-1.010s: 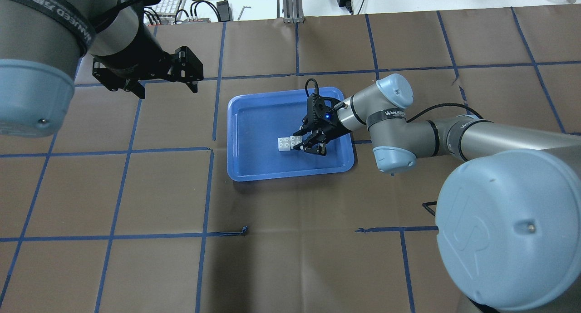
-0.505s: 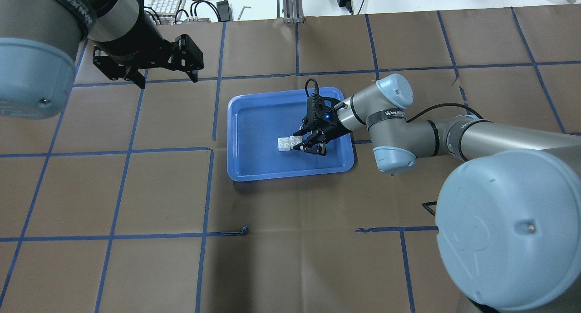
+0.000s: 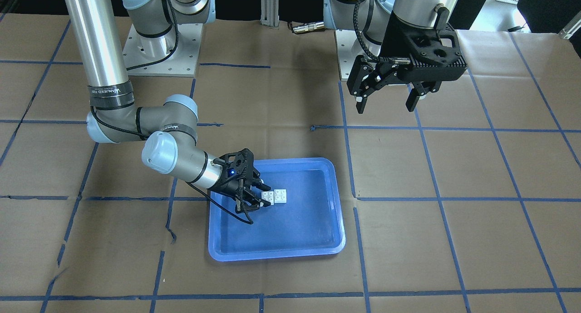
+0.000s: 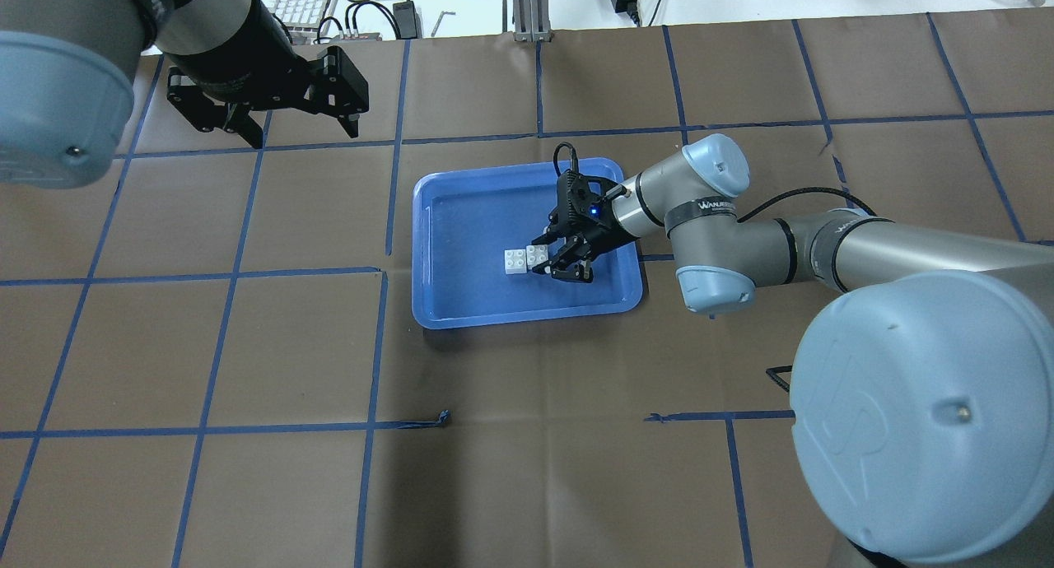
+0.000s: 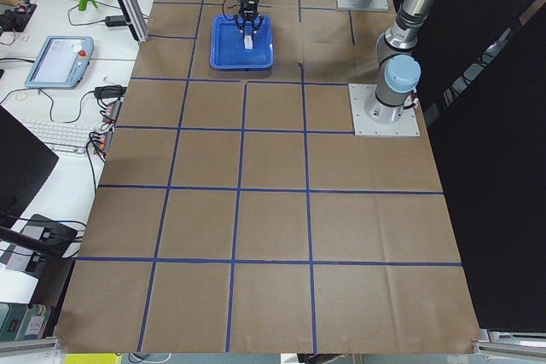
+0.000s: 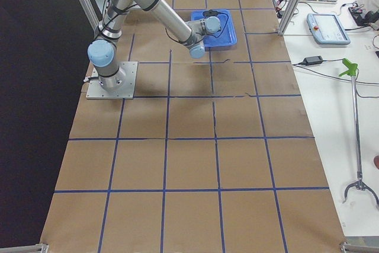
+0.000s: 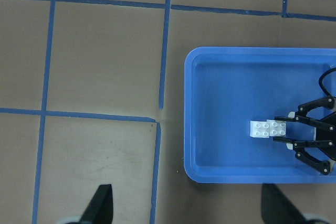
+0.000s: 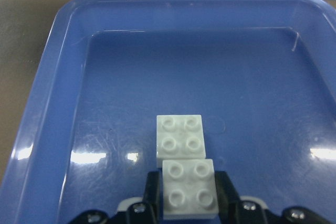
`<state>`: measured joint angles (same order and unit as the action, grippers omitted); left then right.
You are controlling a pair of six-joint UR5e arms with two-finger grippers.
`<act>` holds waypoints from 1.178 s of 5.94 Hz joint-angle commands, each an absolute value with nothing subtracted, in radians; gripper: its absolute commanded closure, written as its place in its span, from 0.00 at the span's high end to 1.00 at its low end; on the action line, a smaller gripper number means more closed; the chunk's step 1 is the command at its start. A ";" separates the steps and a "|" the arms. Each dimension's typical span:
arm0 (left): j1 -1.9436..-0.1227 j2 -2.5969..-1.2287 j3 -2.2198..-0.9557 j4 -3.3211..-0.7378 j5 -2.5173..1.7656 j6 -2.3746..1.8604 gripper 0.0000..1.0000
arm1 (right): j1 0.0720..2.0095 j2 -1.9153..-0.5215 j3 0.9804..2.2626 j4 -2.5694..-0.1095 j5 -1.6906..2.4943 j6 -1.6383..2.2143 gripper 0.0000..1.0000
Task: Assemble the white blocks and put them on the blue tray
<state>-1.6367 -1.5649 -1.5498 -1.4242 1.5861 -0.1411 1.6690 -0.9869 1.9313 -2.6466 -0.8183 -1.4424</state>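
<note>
Looking from the front, white blocks (image 3: 275, 196) lie just 12 o'clock of the middle of the blue tray (image 3: 299, 227); the right fingers (image 3: 255, 207), reaching from 9 o'clock, are opening around the block on that side. Left fingers (image 3: 361, 102) hang spread apart over the desk (image 3: 454, 190) at 1 o'clock, well away. Overhead, those sit at 10 o'clock of the tray. The right wrist view shows the block between the fingers overlapping the other's edge.

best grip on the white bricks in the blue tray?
Pinch the two small white square plastic bricks across the nearer brick's flat opposite walls, coming low from where the right gripper sits in the large blue plastic tray; studs face up, those walls stand exposed.
</note>
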 commanded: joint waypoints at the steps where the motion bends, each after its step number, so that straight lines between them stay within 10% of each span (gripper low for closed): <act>1: -1.638 -1.560 -1.554 -1.427 1.588 -0.141 1.00 | 1.669 -0.986 1.931 -2.649 -0.816 -1.442 0.57; 3: -1.638 -1.552 -1.562 -1.428 1.588 -0.141 1.00 | 1.669 -0.988 1.930 -2.648 -0.816 -1.440 0.96; 7: -1.638 -1.546 -1.569 -1.427 1.589 -0.141 1.00 | 1.655 -1.156 1.838 -2.437 -0.971 -1.296 1.00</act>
